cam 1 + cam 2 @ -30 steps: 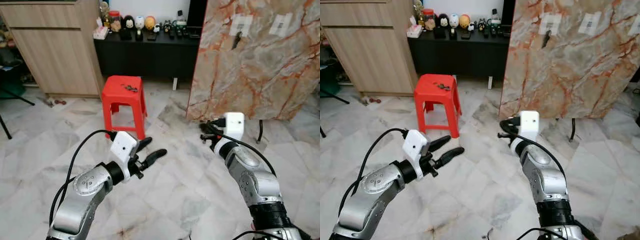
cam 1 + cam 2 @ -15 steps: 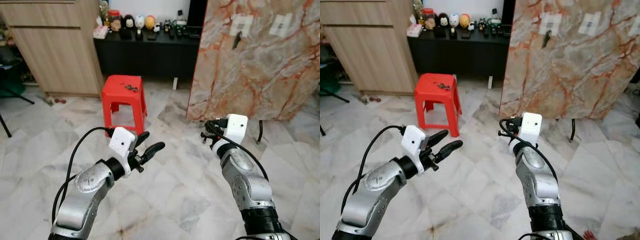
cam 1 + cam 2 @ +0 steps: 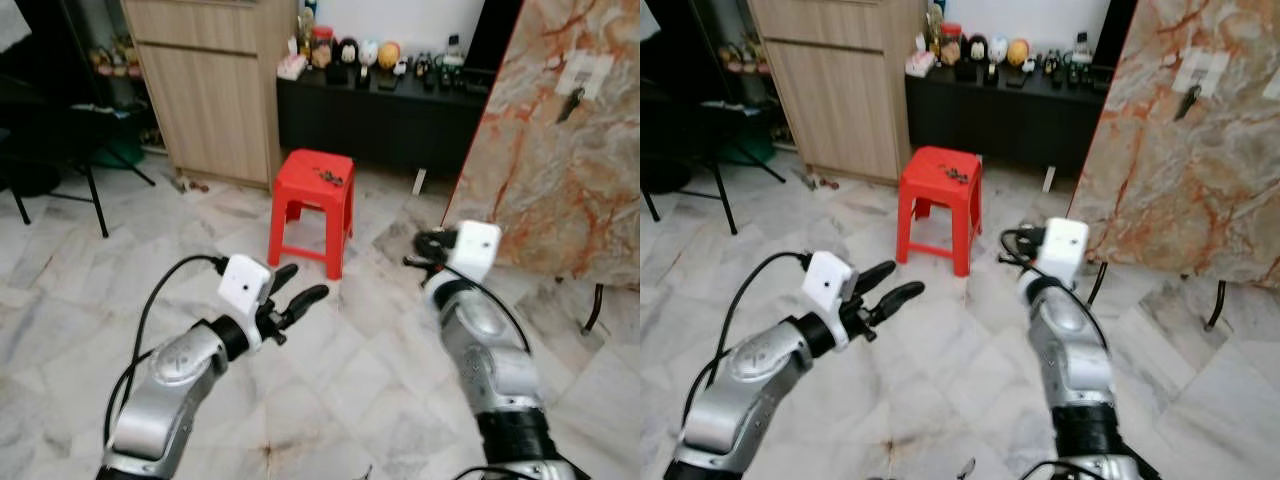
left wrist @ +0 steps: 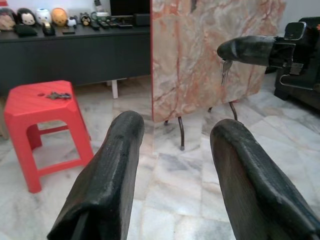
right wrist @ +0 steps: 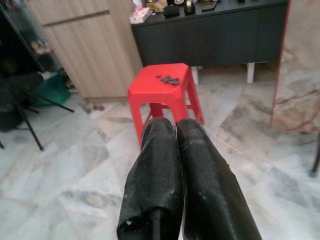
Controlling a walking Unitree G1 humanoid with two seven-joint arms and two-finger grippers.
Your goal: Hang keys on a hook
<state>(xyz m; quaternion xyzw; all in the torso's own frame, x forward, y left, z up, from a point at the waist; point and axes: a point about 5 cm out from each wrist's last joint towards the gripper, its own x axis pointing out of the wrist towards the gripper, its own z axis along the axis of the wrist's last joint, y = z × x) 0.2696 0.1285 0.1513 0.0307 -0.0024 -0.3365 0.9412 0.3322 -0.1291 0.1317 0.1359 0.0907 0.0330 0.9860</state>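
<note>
- The keys (image 3: 330, 178) lie as a small dark bunch on the top of a red plastic stool (image 3: 312, 205), just above the middle of the head views and well apart from both grippers.
- Nearest, in the lower left of the head views, the left gripper (image 3: 298, 286) is raised over the marble floor (image 3: 90, 300) with its jaws wide apart and nothing between them; a black cable loops from its white wrist block back along the silver arm.
- In the left wrist view its two black fingers (image 4: 107, 180) stand spread, with the stool and keys beyond them.
- In the lower right of the head views, the right gripper (image 3: 1012, 250) is held up at about the same height, pointing toward the stool.
- In the right wrist view its jaws are pressed together, holding a key, and the stool stands straight beyond the tips (image 5: 174, 131).
- Farther, at the right edge, a tall marble-patterned board (image 3: 560, 170) stands on thin dark legs; a dark hook (image 3: 571, 102) hangs on a white patch near its top.
- At the back, a low black cabinet (image 3: 390, 115) carries small figurines and bottles, with a wooden cupboard (image 3: 205, 90) to its left.
- A black chair (image 3: 60, 140) stands in the upper left.
</note>
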